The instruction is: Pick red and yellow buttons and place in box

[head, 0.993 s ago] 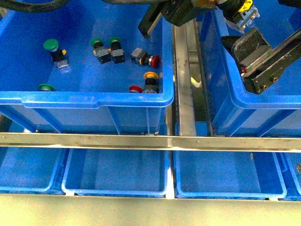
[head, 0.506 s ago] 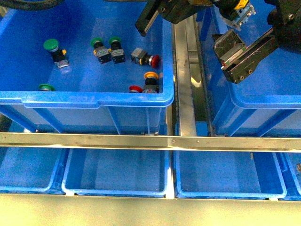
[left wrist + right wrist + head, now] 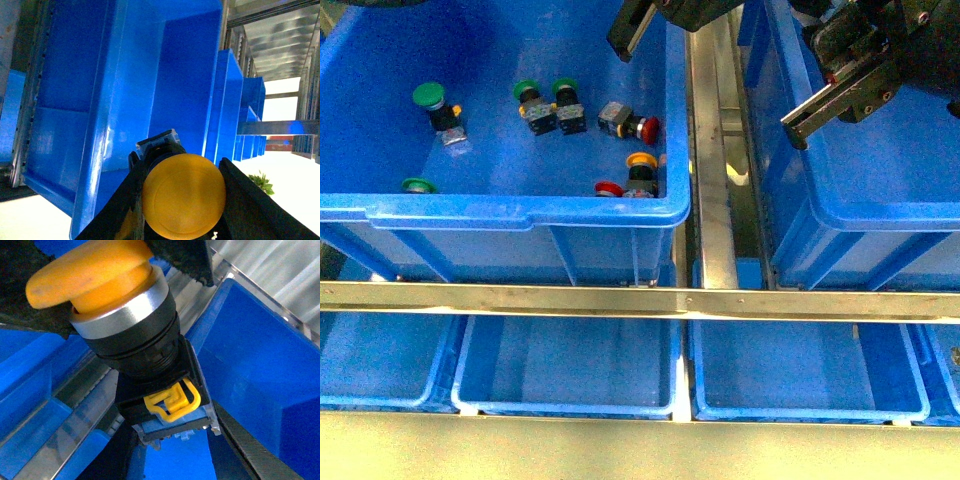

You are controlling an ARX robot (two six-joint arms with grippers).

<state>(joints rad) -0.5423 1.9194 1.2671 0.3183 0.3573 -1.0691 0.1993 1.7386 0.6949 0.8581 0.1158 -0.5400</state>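
Left hand (image 3: 183, 212) grips a yellow button (image 3: 182, 195), right hand (image 3: 100, 287) is at the base of the same button (image 3: 132, 337).

The body camera is looking steeply down on the left crate (image 3: 520, 212), the right crate (image 3: 850, 215) and shallow trays (image 3: 570, 408). Each wrist camera is peering along its jaws at very close range, a yellow cap (image 3: 182, 200) sitting between the left pair, the same button's base at the right; blue crate walls (image 3: 125, 100) are showing beyond, shared with the body camera.

Steel rail (image 3: 520, 297) — shallow blue trays (image 3: 570, 375) beneath.
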